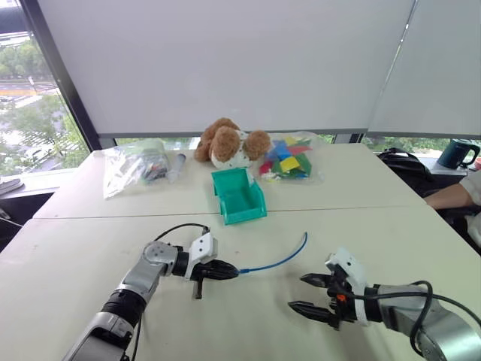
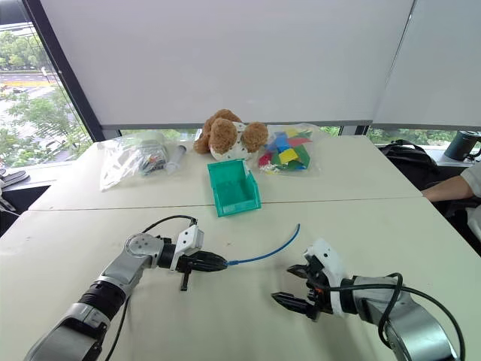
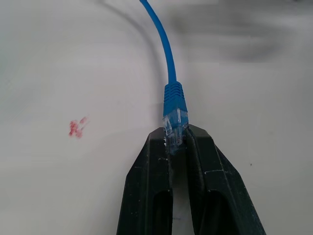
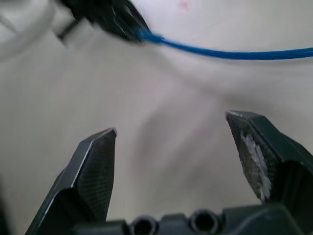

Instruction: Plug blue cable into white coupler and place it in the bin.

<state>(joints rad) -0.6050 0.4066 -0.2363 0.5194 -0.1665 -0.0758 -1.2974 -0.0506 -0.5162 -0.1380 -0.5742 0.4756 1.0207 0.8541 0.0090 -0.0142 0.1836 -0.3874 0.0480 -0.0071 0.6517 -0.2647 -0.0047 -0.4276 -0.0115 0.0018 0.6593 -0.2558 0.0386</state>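
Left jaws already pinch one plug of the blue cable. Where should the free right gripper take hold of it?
Judging by its pose, on the blue cable close to the held plug, just beyond the left jaws' tips. The right gripper, jaws open, could come from the robot's right, across the cord.

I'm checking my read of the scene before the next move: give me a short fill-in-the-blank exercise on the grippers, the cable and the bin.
1. The left gripper is shut on the clear ____ at the end of the blue cable.
2. The right gripper holds nothing; its jaws stand ____.
3. The teal-green bin stands just in front of the brown ____.
4. The free end of the cable points toward the ____ side of the table.

Missing words: plug; open; stuffed toy; far
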